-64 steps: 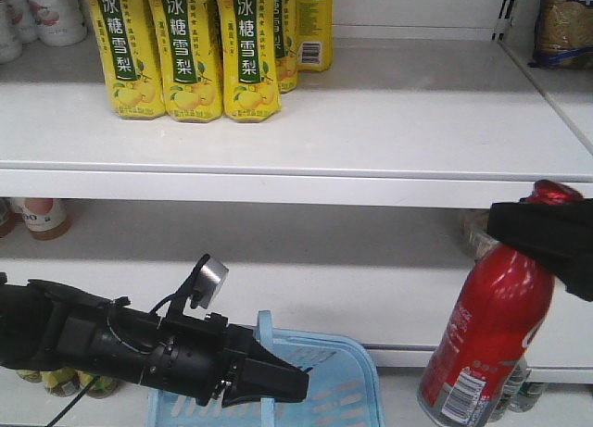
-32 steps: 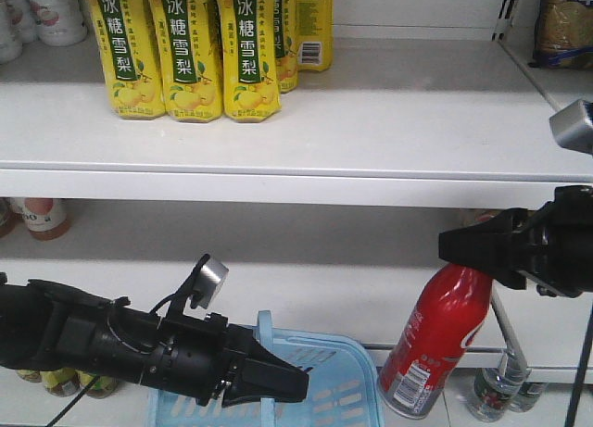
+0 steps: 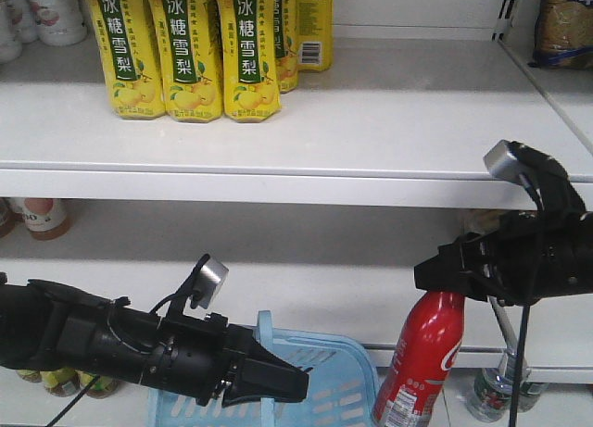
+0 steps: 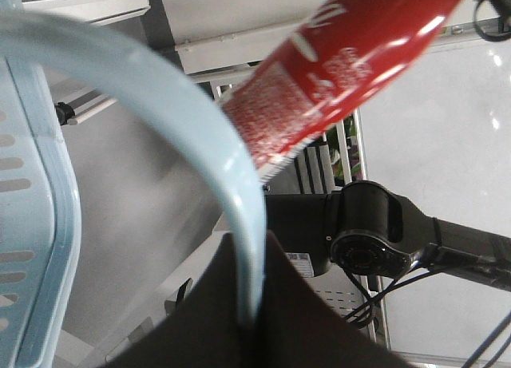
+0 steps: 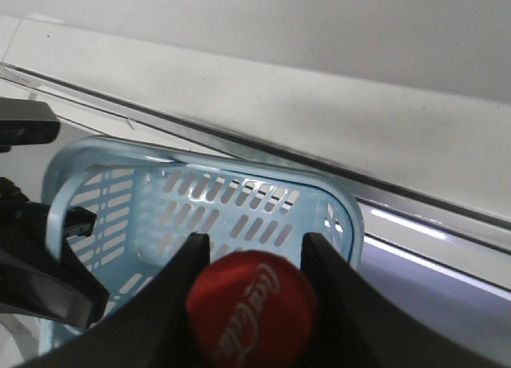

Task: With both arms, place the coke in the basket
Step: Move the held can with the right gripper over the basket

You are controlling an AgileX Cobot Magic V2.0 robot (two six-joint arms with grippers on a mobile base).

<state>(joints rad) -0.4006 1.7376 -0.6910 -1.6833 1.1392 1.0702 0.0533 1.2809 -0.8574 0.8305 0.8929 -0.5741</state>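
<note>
1. The right gripper (image 3: 435, 277) has the coke (image 3: 422, 362) pinched by its neck, jaws pressed in on both sides just under the red cap. In the right wrist view you can see the cap (image 5: 251, 308) sitting snug between the two black fingers (image 5: 177, 282).
2. The coke hangs tilted in the air, bottom end swung down and toward the basket (image 3: 338, 376), just off the basket's right rim. Not inside it, as far as the front view shows.
3. The left gripper (image 3: 295, 385) is clamped on the basket's handle (image 4: 200, 136). The left wrist view shows the light blue bar running straight down between the dark jaws, which are closed onto it.
4. The basket sits low in front of the shelves, held up at the near edge by that left arm.
5. Up on the top shelf (image 3: 389, 121) there's a row of yellow drink cartons (image 3: 190, 47), well away from the action.
6. There's a small bottle (image 3: 491, 390) down behind the coke on the lower right; can't make out the label.
</note>
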